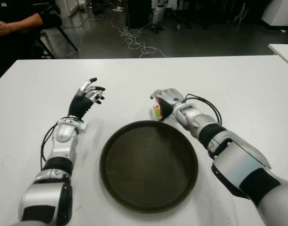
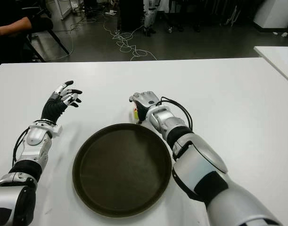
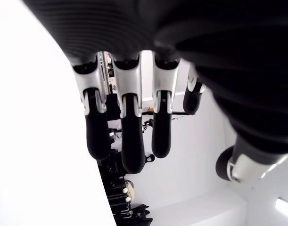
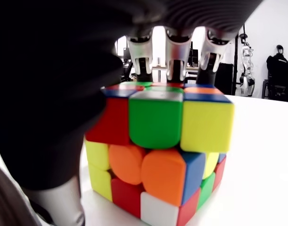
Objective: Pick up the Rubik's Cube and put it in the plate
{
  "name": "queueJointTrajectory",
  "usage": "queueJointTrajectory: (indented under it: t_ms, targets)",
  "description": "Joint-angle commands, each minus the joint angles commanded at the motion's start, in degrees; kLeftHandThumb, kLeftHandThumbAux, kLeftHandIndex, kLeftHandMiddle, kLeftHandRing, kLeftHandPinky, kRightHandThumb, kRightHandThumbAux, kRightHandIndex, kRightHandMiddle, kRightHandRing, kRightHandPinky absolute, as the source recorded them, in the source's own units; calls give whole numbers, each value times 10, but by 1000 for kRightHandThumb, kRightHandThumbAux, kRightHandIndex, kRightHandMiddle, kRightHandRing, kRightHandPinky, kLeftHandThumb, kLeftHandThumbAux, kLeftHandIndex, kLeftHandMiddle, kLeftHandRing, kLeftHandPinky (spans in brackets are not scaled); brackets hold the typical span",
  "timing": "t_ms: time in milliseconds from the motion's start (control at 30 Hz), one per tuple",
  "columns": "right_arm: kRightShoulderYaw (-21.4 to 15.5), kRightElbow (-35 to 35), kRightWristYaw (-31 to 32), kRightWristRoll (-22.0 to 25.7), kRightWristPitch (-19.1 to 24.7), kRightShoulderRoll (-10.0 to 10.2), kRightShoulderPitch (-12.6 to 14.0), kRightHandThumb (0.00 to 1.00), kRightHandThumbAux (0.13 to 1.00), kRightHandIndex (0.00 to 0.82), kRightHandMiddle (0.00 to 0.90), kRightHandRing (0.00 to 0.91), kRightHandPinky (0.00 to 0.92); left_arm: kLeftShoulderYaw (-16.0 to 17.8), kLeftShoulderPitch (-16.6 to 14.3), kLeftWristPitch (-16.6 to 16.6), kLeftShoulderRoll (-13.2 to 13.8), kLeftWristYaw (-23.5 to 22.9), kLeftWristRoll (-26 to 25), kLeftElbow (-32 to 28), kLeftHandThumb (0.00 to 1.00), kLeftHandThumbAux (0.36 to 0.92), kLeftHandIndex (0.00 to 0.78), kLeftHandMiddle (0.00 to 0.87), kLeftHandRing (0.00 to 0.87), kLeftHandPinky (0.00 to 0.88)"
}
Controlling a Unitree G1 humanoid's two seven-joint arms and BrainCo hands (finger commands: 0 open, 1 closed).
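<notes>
- Your Rubik's Cube stands on the white table, just past the far rim of the plate at about its 12 o'clock, and it is not in the plate.
- In the eye views you see only a sliver of the cube, yellow and red, under the right hand; the right wrist view shows it whole, its bottom face on the table.
- Your right hand is draped over the cube from above: three fingers hang down behind its far top edge and the dark thumb side sits against its near flank. You cannot tell from these views whether the hand has actually closed on the cube or merely cups it.
- The plate, dark, round and shallow, lies in front of the robot, between the two forearms.
- Your left hand shows at about 10 o'clock from the plate, well apart from the cube, fingers loosely extended and holding nothing.
- At the far left edge of the scene, beyond the table, you can see a person's arm in a dark sleeve.
- Cables lie on the floor beyond the table's far edge.
</notes>
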Motion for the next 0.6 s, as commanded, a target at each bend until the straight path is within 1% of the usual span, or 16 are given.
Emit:
queueJointTrajectory:
  t_ms: [133, 367, 500, 600]
  targets:
    - [-3, 0, -1, 3, -2, -2, 1, 0, 837, 222, 224, 253, 259, -1, 1, 3, 0, 3, 2, -4, 85, 555, 130, 354, 433, 431]
    - [-8, -1, -2, 8, -3, -4, 1, 0, 832, 215, 215, 239, 245, -3, 3, 5, 2, 10, 6, -7, 82, 552, 131, 343, 423, 441]
    - [-12, -1, 1, 11, -6, -6, 1, 0, 825, 213, 213, 235, 242, -3, 4, 5, 2, 9, 5, -8, 91, 576, 127, 349, 433, 446]
    - [-14, -1, 4, 12, -6, -7, 1, 0, 827, 209, 208, 230, 240, -2, 4, 5, 2, 8, 5, -10, 92, 579, 127, 354, 439, 453]
